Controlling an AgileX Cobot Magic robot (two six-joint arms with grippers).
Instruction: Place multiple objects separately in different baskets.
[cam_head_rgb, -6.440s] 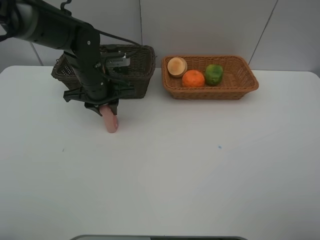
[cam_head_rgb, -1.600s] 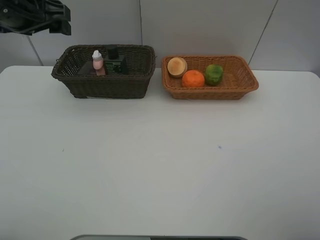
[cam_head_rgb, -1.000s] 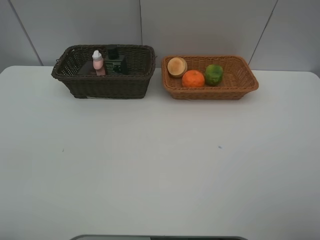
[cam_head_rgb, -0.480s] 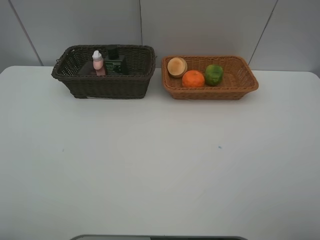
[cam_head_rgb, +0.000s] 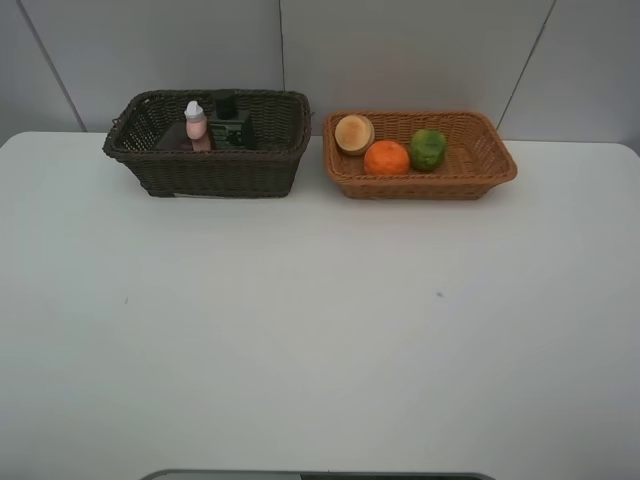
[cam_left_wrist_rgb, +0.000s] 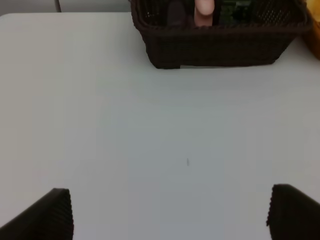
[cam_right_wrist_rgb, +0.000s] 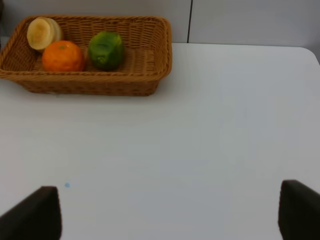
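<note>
The white desk (cam_head_rgb: 320, 340) under a pale panelled wall holds nothing loose: the dark basket (cam_head_rgb: 210, 165) contains the pink bottle (cam_head_rgb: 195, 122) and green bottle (cam_head_rgb: 232, 125), the tan basket (cam_head_rgb: 470, 175) the three fruits. Sorting looks complete, so nothing seems left to pick. The left hand (cam_left_wrist_rgb: 167, 215) and right hand (cam_right_wrist_rgb: 170, 212) are spread apart, holding nothing.

A deep rectangular basket of dark brown woven wicker (cam_head_rgb: 208, 160) holds a pale pink bottle with a white cap (cam_head_rgb: 195, 122) and a dark green rectangular bottle (cam_head_rgb: 231, 128) with a black top. The shallower rectangular basket of light orange-tan wicker (cam_head_rgb: 470, 160) shows an even fine weave and carries a bright orange round fruit (cam_head_rgb: 387, 158), a green round fruit (cam_head_rgb: 428, 148) and a pale tan-yellow round fruit (cam_head_rgb: 354, 133). The flat table (cam_head_rgb: 320, 330) is plain white, marked by a few tiny dark specks.
</note>
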